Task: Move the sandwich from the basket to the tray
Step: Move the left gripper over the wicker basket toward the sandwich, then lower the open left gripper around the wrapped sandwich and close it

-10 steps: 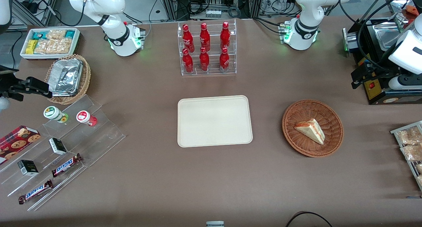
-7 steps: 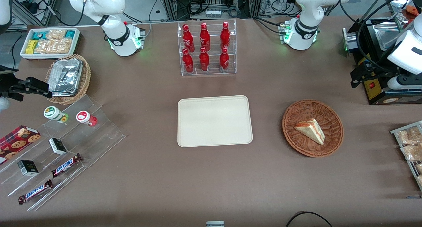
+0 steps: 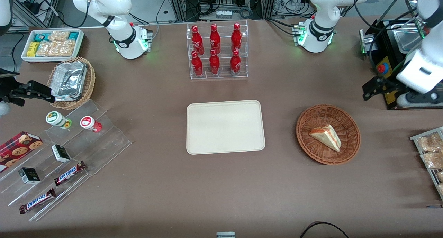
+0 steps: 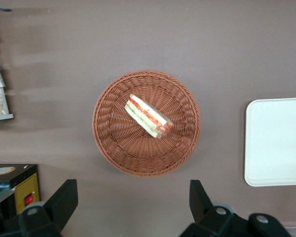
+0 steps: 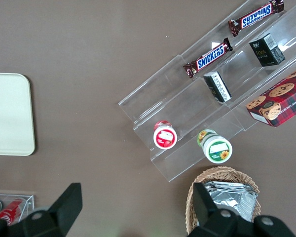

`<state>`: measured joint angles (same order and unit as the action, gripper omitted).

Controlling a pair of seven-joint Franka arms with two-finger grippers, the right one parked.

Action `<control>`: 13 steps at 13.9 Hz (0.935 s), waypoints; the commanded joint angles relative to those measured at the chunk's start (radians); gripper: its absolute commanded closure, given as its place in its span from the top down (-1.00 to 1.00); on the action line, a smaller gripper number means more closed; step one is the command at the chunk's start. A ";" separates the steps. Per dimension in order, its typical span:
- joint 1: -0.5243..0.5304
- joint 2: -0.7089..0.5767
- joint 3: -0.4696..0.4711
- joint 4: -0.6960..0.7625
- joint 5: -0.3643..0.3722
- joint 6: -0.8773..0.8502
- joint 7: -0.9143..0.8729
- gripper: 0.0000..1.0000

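Note:
The sandwich [image 3: 326, 137], a pale wedge with red and green filling, lies in the reddish-brown wicker basket [image 3: 349, 151] toward the working arm's end of the table. The cream tray [image 3: 225, 126] sits bare at the table's middle. My gripper [image 3: 369, 90] hangs open above the table, farther from the front camera than the basket and off its rim. In the left wrist view the sandwich [image 4: 149, 116] rests in the middle of the basket [image 4: 118, 148], the tray [image 4: 276, 143] shows beside it, and my gripper [image 4: 132, 202] holds nothing between its spread black fingers [image 4: 64, 197].
A black machine [image 3: 392, 96] with a red button [image 3: 381, 68] stands close by my gripper. A rack of snack packets [image 3: 429, 151] lies near the basket. A clear rack of red bottles [image 3: 217, 51] stands farther back than the tray. Snack displays [image 3: 69, 155] fill the parked arm's end.
My arm has swung toward the basket and the table's middle, carrying the open gripper closer to the basket's rim and uncovering the machine's red button. The sandwich, basket and tray have not moved.

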<state>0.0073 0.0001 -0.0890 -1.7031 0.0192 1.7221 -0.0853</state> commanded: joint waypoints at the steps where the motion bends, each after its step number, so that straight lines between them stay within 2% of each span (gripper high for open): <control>1: 0.002 -0.022 0.003 -0.140 0.016 0.126 -0.036 1.00; 3: 0.002 -0.012 0.003 -0.200 0.016 0.207 -0.101 1.00; 5: 0.003 0.009 0.002 -0.252 0.015 0.260 -0.279 1.00; 7: 0.000 0.046 -0.003 -0.286 0.016 0.315 -0.324 1.00; 11: 0.000 0.055 -0.003 -0.476 0.016 0.607 -0.453 1.00; 13: -0.001 0.101 -0.006 -0.501 0.016 0.677 -0.532 1.00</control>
<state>0.0069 0.0846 -0.0876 -2.1666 0.0197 2.3368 -0.5338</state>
